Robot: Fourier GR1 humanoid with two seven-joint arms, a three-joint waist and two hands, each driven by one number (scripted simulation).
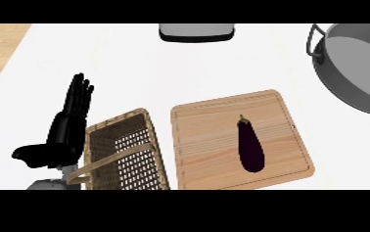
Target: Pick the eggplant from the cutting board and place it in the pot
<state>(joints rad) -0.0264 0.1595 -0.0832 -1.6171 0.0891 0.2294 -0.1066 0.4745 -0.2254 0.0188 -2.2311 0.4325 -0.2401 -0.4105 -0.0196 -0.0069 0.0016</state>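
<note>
- Left hand point(66, 128) shows at the view's left, w/ its fingers point(78, 96) straight and pointing up toward the far side of the counter point(123, 55). It is wide open and holds nothing.
- Thumb sticks out to the left, low down. Can't tell if the hand's right edge touches the basket point(123, 152) or is just beside it; they look v. close.
- Bit of grey forearm point(52, 183) shows under the hand, cut off at the bottom edge.
- Right hand: does not show anywhere.
- Eggplant point(250, 145) lies on the cutting board point(209, 143), on the board's right half. It is dark purple, long, w/ the stem end pointing away and the fat end near the front. Nothing touches it but the board.
- Cutting board is light wood, lies flat on the counter, turned a little. Its front left corner is cut off by the view's bottom edge.
- Basket is woven, brown, w/ a handle across it. It sits just left of the board, v. close or touching; can't tell which. Its front part is cut off at the bottom.
- Pot point(347, 74) is grey metal, at the far right, well apart from the eggplant. Only part of it shows; the rest runs off the right edge. One handle shows on its left side.
- A grey thing w/ a dark edge point(196, 32) sits at the top middle, cut off at the top. Hard to tell what it is.
- A strip of wood colour point(11, 40) shows at the top left, past the white counter's edge.
</note>
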